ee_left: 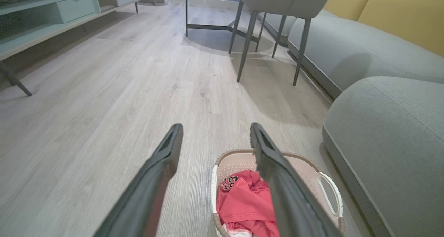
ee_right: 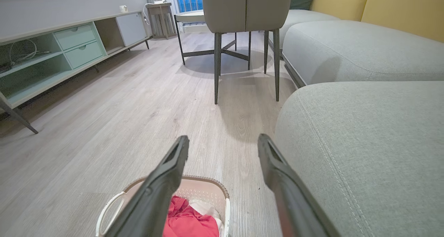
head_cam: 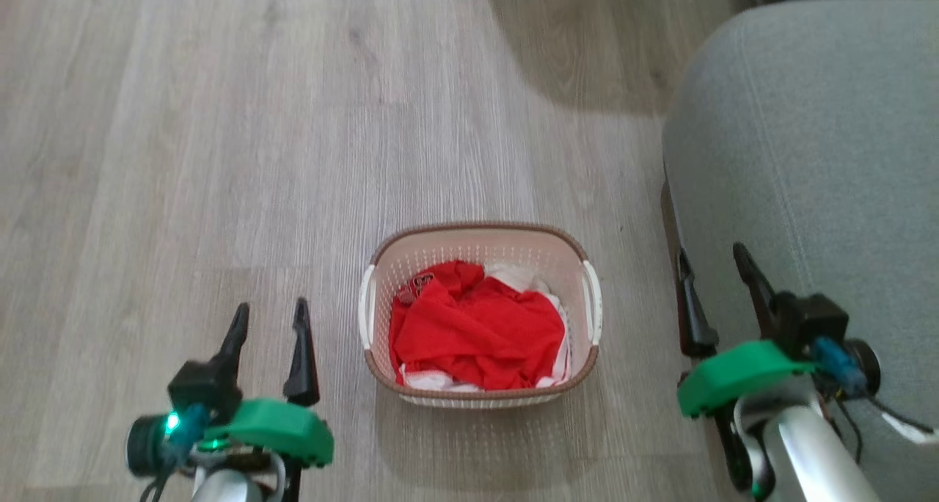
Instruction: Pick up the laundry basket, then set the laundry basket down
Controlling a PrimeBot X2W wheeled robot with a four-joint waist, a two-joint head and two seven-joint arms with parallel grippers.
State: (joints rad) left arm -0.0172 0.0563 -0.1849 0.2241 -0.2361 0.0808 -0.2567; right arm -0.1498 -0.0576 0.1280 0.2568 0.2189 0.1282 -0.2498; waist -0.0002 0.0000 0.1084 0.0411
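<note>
The laundry basket (head_cam: 480, 241) stands on the wooden floor between my two arms, cream-white and perforated, with a brown rim and white side handles. Red and white clothes (head_cam: 477, 326) fill it. My left gripper (head_cam: 270, 311) hangs open to the basket's left, apart from it and holding nothing. To the right of the basket my right gripper (head_cam: 713, 256) is also open and empty, close to the sofa. The left wrist view has the basket (ee_left: 305, 167) low down behind the open left gripper (ee_left: 215, 126). In the right wrist view the basket (ee_right: 208, 186) lies low to the left, partly behind the open right gripper's left finger.
A grey sofa (head_cam: 807, 150) runs along the right, close to my right arm. Farther off stand a chair on thin dark legs (ee_right: 244, 50), a table frame (ee_left: 208, 22) and a pale green low cabinet (ee_right: 52, 53) along the left wall. Yellow cushions (ee_left: 399, 15) line the sofa back.
</note>
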